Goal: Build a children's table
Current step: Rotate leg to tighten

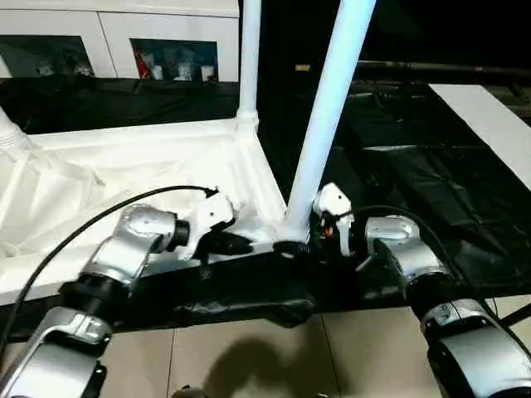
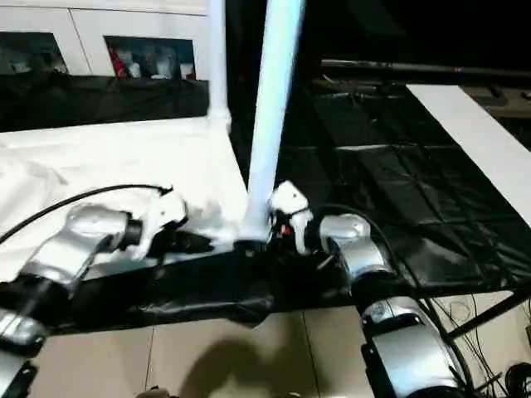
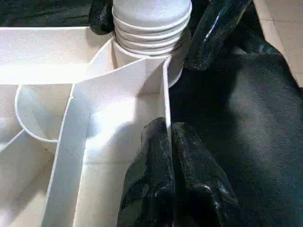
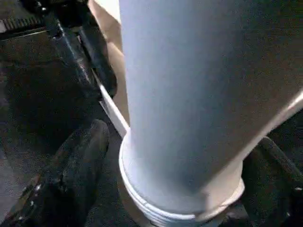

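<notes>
Two legs: one leg (image 1: 328, 116) leaning in the near corner socket (image 1: 289, 246) of the tabletop (image 1: 149, 174); far leg (image 1: 249, 58) upright
left gripper (image 3: 165, 156): pinched onto tabletop's edge wall beside that socket
right gripper (image 4: 175, 189): fingers spread around the leg's base

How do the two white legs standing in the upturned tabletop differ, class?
1. The near leg leans to one side; the far leg stands upright.
2. The near leg sits at the corner closest to the robot, the far leg at the corner towards the cabinet.
3. The right gripper straddles the near leg's base; nothing touches the far leg.
Both are white tubes rising from corners of the same tabletop.
</notes>
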Robot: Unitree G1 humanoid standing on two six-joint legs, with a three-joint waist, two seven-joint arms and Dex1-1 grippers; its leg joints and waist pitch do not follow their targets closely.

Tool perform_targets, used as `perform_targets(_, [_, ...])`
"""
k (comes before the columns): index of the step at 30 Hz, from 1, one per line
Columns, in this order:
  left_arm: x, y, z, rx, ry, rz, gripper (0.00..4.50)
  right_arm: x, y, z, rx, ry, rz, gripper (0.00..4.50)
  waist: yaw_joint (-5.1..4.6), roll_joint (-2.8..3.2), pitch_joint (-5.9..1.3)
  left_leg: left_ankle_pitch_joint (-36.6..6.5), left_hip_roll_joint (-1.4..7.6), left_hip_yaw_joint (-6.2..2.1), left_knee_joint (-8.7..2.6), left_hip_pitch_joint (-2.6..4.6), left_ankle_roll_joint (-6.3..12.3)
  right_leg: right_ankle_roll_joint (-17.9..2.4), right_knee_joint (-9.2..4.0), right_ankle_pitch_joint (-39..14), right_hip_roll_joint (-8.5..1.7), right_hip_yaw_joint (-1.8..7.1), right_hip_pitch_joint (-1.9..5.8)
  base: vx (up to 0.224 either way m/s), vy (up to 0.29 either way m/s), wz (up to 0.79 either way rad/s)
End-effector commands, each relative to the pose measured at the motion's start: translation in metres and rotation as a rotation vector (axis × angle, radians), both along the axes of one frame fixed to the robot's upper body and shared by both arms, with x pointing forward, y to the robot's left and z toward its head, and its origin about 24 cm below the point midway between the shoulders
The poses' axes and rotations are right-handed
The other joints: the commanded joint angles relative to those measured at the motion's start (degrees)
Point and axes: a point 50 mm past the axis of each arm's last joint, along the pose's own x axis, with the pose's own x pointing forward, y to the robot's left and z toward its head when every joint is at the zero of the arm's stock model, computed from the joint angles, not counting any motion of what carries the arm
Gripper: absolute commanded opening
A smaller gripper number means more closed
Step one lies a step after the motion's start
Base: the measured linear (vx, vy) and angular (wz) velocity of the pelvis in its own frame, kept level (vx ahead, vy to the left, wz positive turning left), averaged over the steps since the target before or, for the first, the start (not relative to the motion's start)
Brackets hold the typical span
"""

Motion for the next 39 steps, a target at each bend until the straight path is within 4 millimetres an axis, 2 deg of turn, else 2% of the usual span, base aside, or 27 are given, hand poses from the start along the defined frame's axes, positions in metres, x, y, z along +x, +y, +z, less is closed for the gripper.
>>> perform_targets(1, [-0.005, -0.011, 0.001, -0.010, 0.010, -0.082, 0.00, 0.001, 0.004, 0.004, -0.005, -0.010, 0.020, 3.75, -0.06, 0.33, -4.03, -6.6, 0.11, 0.83, -3.65, -0.03, 3.08, -14.7, -3.31, -3.2, -2.94, 2.42, 3.70, 0.000, 0.000, 0.00])
perform_targets(5, [-0.005, -0.010, 0.002, -0.017, 0.017, -0.082, 0.00, 0.001, 0.006, 0.006, 0.019, 0.002, 0.033, 3.62, -0.04, 0.32, -4.16, -5.5, 0.04, 0.83, -3.55, -0.11, 3.36, -14.9, -3.12, -1.7, -2.90, 2.38, 3.81, 0.000, 0.000, 0.00])
perform_targets(6, [-0.006, -0.010, 0.001, -0.018, 0.020, -0.083, 0.00, 0.001, 0.005, 0.006, 0.017, 0.005, 0.038, 3.41, -0.03, 0.36, -4.12, -5.5, 0.05, 0.85, -3.55, -0.10, 3.42, -15.0, -3.14, -1.6, -2.91, 2.38, 3.78, 0.000, 0.000, 0.00])
perform_targets(8, [-0.007, -0.010, 0.001, -0.018, 0.025, -0.086, 0.00, 0.000, 0.004, 0.005, 0.015, 0.011, 0.041, 3.36, -0.01, 0.48, -4.18, -5.1, 0.08, 0.84, -3.52, -0.09, 3.52, -15.3, -3.04, -0.7, -2.93, 2.37, 3.80, 0.000, 0.000, 0.00])
perform_targets(9, [-0.007, -0.010, 0.001, -0.018, 0.027, -0.087, 0.00, 0.000, 0.003, 0.005, 0.016, 0.012, 0.040, 3.17, 0.00, 0.49, -4.19, -5.0, 0.05, 0.87, -3.48, -0.09, 3.63, -15.5, -3.00, -0.2, -2.85, 2.36, 3.78, 0.000, 0.000, 0.00])
perform_targets(14, [-0.009, -0.010, 0.000, -0.018, 0.043, -0.096, 0.00, 0.000, 0.000, 0.002, 0.014, 0.022, 0.015, 2.81, -0.05, 0.60, -4.13, -6.3, 0.05, 0.86, -3.57, -0.03, 3.15, -15.2, -3.20, -1.7, -2.83, 2.35, 3.77, 0.000, 0.000, 0.00])
perform_targets(15, [-0.009, -0.010, -0.001, -0.018, 0.048, -0.099, 0.00, 0.000, 0.000, 0.001, 0.018, 0.027, 0.007, 2.77, -0.08, 0.78, -4.17, -6.3, 0.05, 0.85, -3.56, 0.02, 2.94, -15.2, -3.20, -1.6, -2.83, 2.36, 3.78, 0.000, 0.000, 0.00])
perform_targets(18, [-0.010, -0.010, -0.002, -0.020, 0.056, -0.100, 0.00, 0.000, 0.000, 0.000, 0.024, 0.030, -0.018, 2.76, -0.15, 0.78, -4.20, -6.0, 0.01, 0.87, -3.53, 0.02, 2.90, -15.5, -3.10, -0.6, -2.74, 2.36, 3.79, 0.000, 0.000, 0.00])
perform_targets(20, [-0.007, -0.012, -0.004, -0.023, 0.049, -0.069, 0.00, 0.005, 0.002, -0.001, 0.094, 0.046, -0.130, 2.75, -0.27, 0.88, -4.16, -6.4, 0.03, 0.82, -3.61, -0.03, 2.71, -15.5, -3.15, -0.9, -2.78, 2.36, 3.79, 0.000, 0.000, 0.00])
perform_targets(21, [0.002, -0.014, -0.008, -0.006, 0.017, 0.044, 0.00, 0.014, 0.006, -0.006, 0.140, 0.059, -0.352, 2.75, -0.81, 0.80, -3.94, -7.3, 0.03, 0.79, -3.86, 0.04, 1.72, -15.0, -3.46, -3.0, -2.84, 2.48, 3.48, 0.000, 0.000, 0.00])
perform_targets(23, [0.011, -0.017, -0.010, -0.001, -0.013, 0.151, 0.00, 0.017, 0.011, -0.011, 0.141, 0.070, -0.464, 2.74, -0.90, 0.92, -3.80, -9.7, -0.17, 0.62, -4.04, 0.33, -0.31, -13.3, -4.09, -9.5, -3.05, 2.48, 3.52, 0.000, 0.000, 0.00])
perform_targets(24, [0.016, -0.019, -0.011, -0.004, -0.025, 0.210, 0.00, 0.018, 0.014, -0.013, 0.145, 0.075, -0.512, 2.74, -0.81, 0.84, -3.88, -10.8, -0.15, 0.60, -4.04, 0.48, -0.68, -12.5, -4.38, -11.6, -3.08, 2.50, 3.53, 0.000, 0.000, 0.00])
perform_targets(25, [0.022, -0.022, -0.012, -0.006, -0.038, 0.297, 0.00, 0.019, 0.018, -0.016, 0.148, 0.088, -0.588, 2.74, -0.88, 1.09, -3.83, -10.8, -0.08, 0.67, -4.07, 0.53, -0.81, -12.4, -4.38, -11.4, -3.05, 2.58, 3.33, 0.000, 0.000, 0.00])
perform_targets(26, [0.028, -0.025, -0.012, -0.011, -0.049, 0.375, 0.00, 0.021, 0.022, -0.018, 0.143, 0.094, -0.667, 2.74, -1.02, 1.01, -3.63, -11.1, -0.12, 0.70, -4.15, 0.46, -1.04, -12.2, -4.53, -11.9, -2.92, 2.59, 3.17, 0.000, 0.000, 0.00])
perform_targets(27, [0.033, -0.028, -0.013, -0.020, -0.056, 0.459, 0.00, 0.023, 0.025, -0.020, 0.134, 0.105, -0.746, 2.74, -0.97, 0.91, -3.79, -11.2, -0.28, 0.62, -4.14, 0.55, -1.73, -11.4, -4.59, -13.3, -2.96, 2.58, 3.18, 0.000, 0.000, 0.00])
perform_targets(31, [0.044, -0.040, -0.009, -0.059, -0.084, 0.585, 0.00, 0.027, 0.038, -0.020, 0.103, 0.106, -0.874, 2.74, -0.73, 0.65, -3.95, -9.6, -0.55, 0.64, -4.00, 0.08, -0.95, -11.0, -4.47, -10.6, -2.83, 2.54, 3.40, 0.000, 0.000, 0.00])
perform_targets(34, [0.045, -0.050, -0.006, -0.065, -0.103, 0.551, 0.00, 0.029, 0.050, -0.013, 0.108, 0.090, -0.864, 2.74, -0.51, 0.75, -4.27, -7.2, -0.65, 0.61, -3.84, -0.21, 0.55, -10.9, -4.13, -7.3, -2.92, 2.50, 3.67, 0.000, 0.000, 0.00])
perform_targets(36, [0.045, -0.050, -0.006, -0.042, -0.125, 0.515, 0.00, 0.031, 0.056, -0.009, 0.122, 0.077, -0.851, 2.74, -0.51, 0.76, -4.24, -6.4, -0.64, 0.65, -3.82, -0.32, 1.23, -11.3, -4.01, -5.2, -2.85, 2.43, 3.72, 0.000, 0.000, 0.00])
perform_targets(38, [0.044, -0.050, -0.006, -0.037, -0.128, 0.503, 0.00, 0.031, 0.057, -0.008, 0.132, 0.071, -0.845, 2.74, -0.52, 0.78, -4.26, -6.5, -0.61, 0.65, -3.79, -0.35, 1.41, -11.6, -3.94, -4.9, -2.92, 2.44, 3.75, 0.000, 0.000, 0.00])
perform_targets(39, [0.041, -0.048, -0.005, -0.043, -0.123, 0.451, 0.00, 0.032, 0.059, -0.001, 0.182, 0.050, -0.775, 2.74, -0.47, 0.97, -4.16, -7.5, -0.54, 0.64, -3.87, -0.24, 1.44, -11.8, -4.09, -6.0, -3.01, 2.40, 3.69, 0.000, 0.000, 0.00])
